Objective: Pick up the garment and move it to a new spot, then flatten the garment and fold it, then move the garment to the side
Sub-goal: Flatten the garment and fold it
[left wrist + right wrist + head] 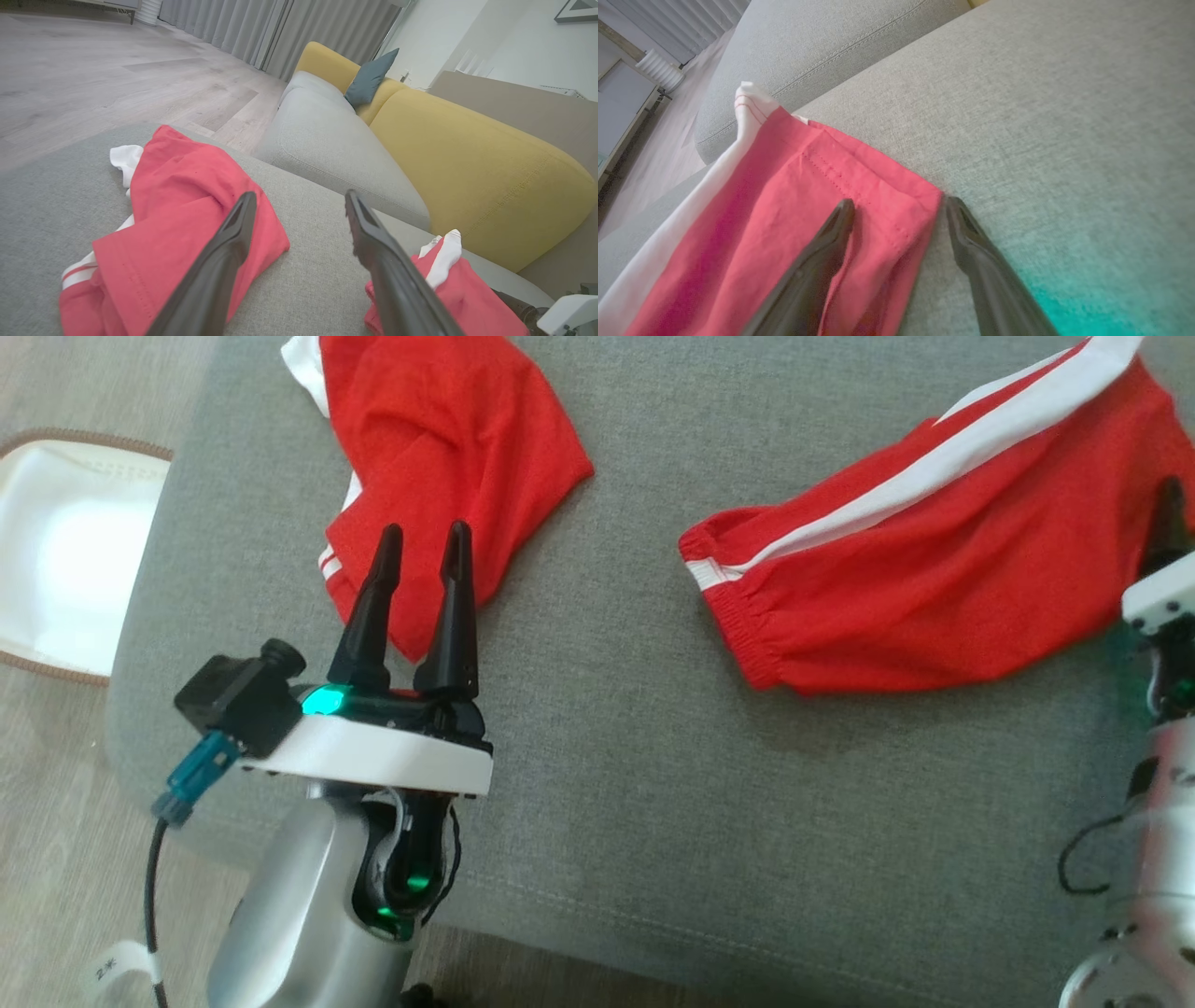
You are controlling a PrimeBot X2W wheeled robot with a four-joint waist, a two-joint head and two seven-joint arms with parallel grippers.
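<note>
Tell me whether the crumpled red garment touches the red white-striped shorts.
Apart. The head view shows bare grey cushion between the crumpled red garment and the red white-striped shorts.

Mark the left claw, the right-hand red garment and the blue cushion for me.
left claw (426,527), head view, midway between its fingertips.
right-hand red garment (934,579), head view, red cloth below the white stripe.
blue cushion (370,78), left wrist view, its middle.

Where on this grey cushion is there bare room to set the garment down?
Free: the middle of the grey cushion, between left red cloth and right red cloth, down to its near edge. Crowded: both ends, by the left gripper and right gripper.
</note>
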